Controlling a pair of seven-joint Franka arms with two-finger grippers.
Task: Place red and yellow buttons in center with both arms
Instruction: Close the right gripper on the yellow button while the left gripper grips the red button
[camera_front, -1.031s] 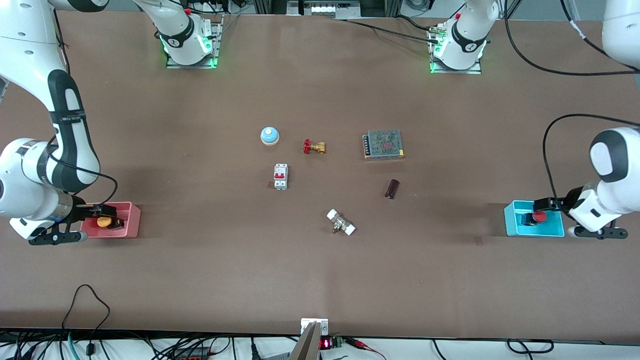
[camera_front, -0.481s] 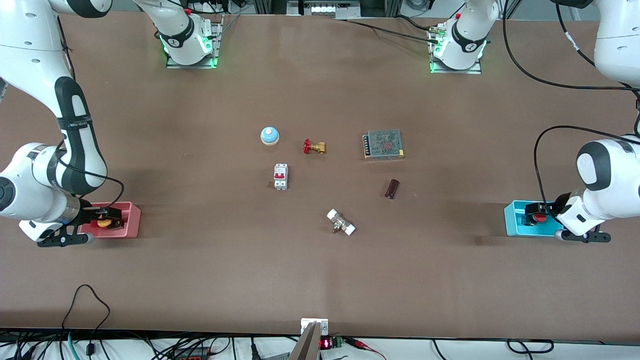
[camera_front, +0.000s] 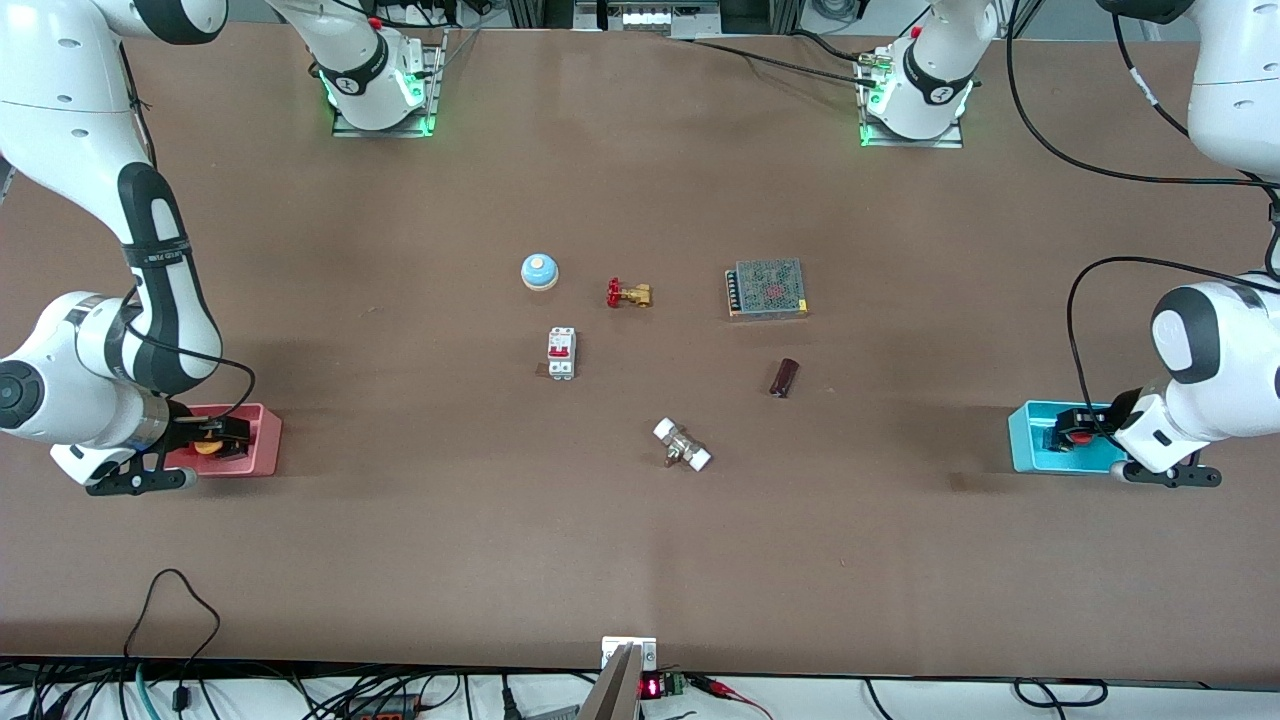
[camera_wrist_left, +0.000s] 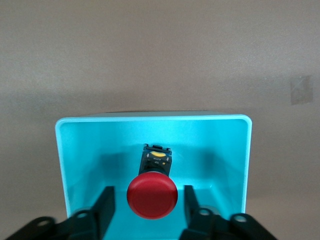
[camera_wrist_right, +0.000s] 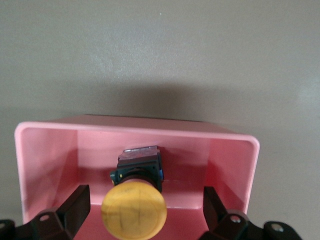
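left gripper (camera_wrist_left: 145, 207) in cyan bin (camera_wrist_left: 70, 150): fingers flanking red button (camera_wrist_left: 152, 195), not yet pinching | right gripper (camera_wrist_right: 145, 210) in pink bin (camera_wrist_right: 45, 145): spread wide around yellow button (camera_wrist_right: 134, 210) | you're handling light rigid plastic with slick domed caps, so grip cap sides or the black body.

On my surface (camera_front: 420, 540) a blue bell (camera_front: 539, 271) sits at 12 o'clock of the white breaker (camera_front: 561, 354). A brass valve (camera_front: 628, 294) lies at 9 o'clock of the mesh power supply (camera_front: 767, 289). A dark cylinder (camera_front: 784, 378) and a white-capped fitting (camera_front: 682, 445) lie nearer the front camera.
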